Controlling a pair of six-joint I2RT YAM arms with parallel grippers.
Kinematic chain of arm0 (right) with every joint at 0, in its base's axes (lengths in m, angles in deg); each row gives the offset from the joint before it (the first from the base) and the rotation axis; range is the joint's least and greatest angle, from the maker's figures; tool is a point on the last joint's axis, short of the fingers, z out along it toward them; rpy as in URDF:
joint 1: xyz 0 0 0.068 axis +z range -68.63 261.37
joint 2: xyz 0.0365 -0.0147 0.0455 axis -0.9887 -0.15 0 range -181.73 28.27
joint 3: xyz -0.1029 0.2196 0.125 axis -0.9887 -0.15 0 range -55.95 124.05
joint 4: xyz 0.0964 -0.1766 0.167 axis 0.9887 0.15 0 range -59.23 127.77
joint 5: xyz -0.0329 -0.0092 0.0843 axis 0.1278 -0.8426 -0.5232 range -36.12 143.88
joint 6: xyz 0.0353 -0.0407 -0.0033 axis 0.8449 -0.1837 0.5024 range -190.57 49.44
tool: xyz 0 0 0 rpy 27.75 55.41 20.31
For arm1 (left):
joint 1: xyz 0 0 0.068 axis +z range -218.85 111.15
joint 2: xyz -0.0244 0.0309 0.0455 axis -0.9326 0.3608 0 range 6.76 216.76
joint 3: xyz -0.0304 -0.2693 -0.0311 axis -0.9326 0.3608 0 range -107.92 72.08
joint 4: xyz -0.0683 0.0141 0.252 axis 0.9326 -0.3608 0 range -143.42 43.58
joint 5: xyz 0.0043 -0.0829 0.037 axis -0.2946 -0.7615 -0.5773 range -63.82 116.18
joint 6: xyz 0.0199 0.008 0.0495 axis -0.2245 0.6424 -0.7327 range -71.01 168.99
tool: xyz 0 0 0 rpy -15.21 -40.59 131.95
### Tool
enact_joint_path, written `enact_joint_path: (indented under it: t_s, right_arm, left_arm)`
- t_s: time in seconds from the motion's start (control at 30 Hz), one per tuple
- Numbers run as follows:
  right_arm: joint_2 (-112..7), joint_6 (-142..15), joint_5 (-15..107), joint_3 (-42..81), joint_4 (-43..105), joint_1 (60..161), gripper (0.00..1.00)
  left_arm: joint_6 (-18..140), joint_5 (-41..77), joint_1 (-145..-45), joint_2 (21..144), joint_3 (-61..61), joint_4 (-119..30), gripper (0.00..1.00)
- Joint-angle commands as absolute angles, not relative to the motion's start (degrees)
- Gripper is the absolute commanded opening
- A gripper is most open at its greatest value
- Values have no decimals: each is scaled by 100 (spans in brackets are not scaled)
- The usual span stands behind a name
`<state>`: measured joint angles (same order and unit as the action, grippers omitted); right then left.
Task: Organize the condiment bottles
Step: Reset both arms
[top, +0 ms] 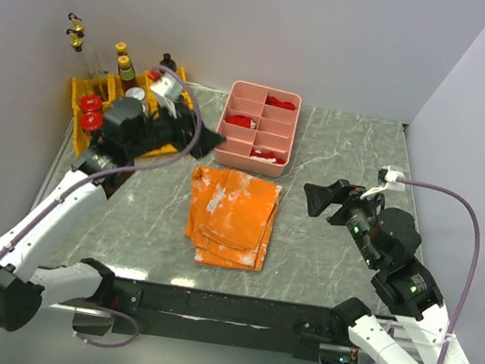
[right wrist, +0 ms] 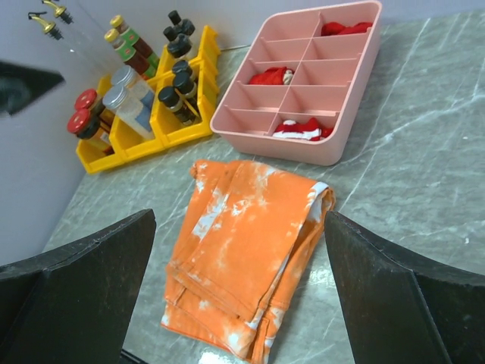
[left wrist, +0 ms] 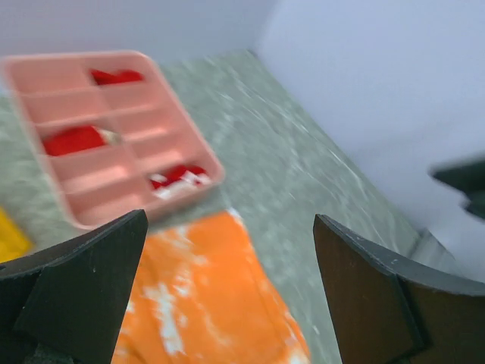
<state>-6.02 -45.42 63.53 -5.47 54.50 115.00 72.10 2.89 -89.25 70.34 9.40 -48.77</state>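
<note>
Left fingers (left wrist: 83, 288) and right fingers (right wrist: 83, 280) both spread, holding nothing.
On the surface (right wrist: 424, 174), the orange cloth (right wrist: 250, 243) lies left of the right fingers; yellow bins (right wrist: 178, 130) ahead-left of them, just behind the left fingers, hold the crowded bottles (right wrist: 182, 102). A wide reach in could topple neighbours.

**Three Views, One Shared Middle**

The top camera looks down from high behind the robot. The left wrist camera, low and close, faces 3 o'clock. The right wrist camera faces 10 o'clock. All three share the pink tray (top: 247, 101) and orange cloth (top: 232, 215). Only the top and right wrist views show the condiment bottles (top: 127, 71).
</note>
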Motion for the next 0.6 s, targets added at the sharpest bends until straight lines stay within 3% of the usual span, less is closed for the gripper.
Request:
enact_joint_path:
  t_s: [0.0,0.17,0.57]
  right_arm:
    - [-496,-4710,6522,-348,5380,11539,100]
    - [-504,-4657,6249,-462,5275,11539,100]
    - [-654,-4552,6091,-489,5160,11539,100]
  left_arm:
    - [6930,-309,-9599,6592,1310,-4721,96]
    - [6631,130,-10346,6144,1477,-4879,96]
    - [6577,113,-10550,5800,1486,-4932,96]
